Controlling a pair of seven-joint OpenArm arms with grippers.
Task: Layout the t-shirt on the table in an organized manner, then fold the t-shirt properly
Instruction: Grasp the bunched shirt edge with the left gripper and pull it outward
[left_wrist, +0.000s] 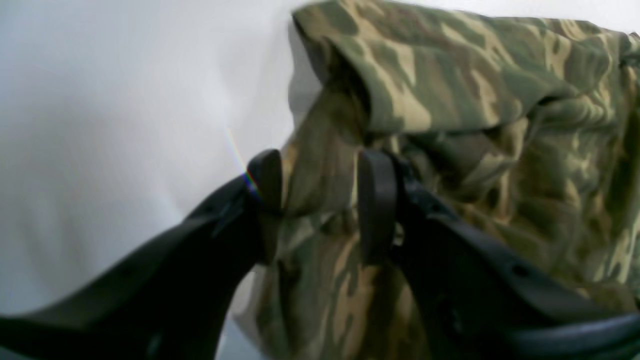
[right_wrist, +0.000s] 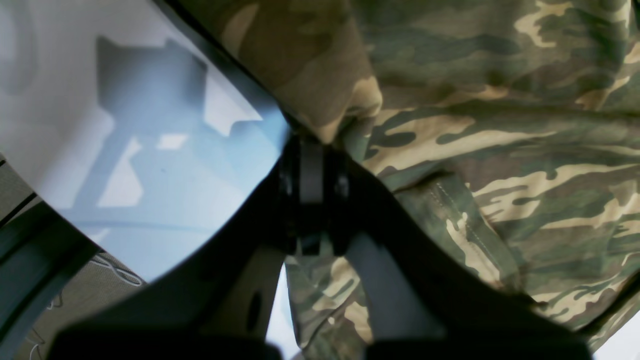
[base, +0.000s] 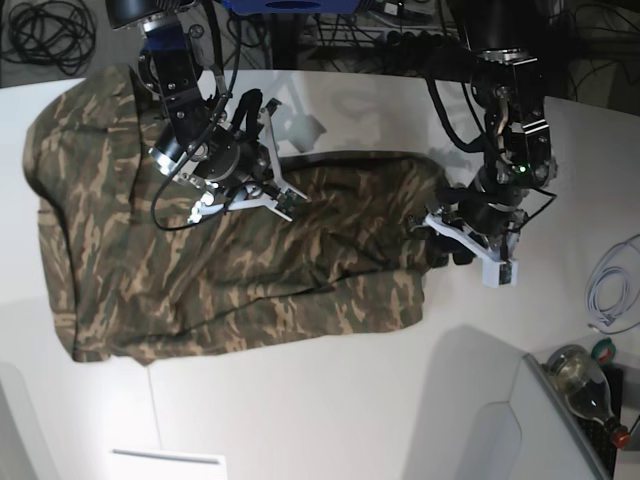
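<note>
Right gripper on the shirt, left one open at its edge: 2 arms working a lengthwise fold.

Left gripper (left_wrist: 320, 205) has its 2 jaws apart above the edge of the t-shirt (base: 220, 260), with nothing held between them. Right gripper (right_wrist: 311, 172) has its jaws pressed together on a fold of cloth at the shirt's far edge. Most of the shirt lies spread on the white table (base: 330, 400), wrinkled, with that far edge turned over onto the body and the collar not visible. Judged step: the layout looks largely done and the 1st fold is under way. Next move likely calls for the left gripper to close on the cloth, then for both arms to carry the edge across at an even pace, keeping it taut so the crease runs straight.
</note>
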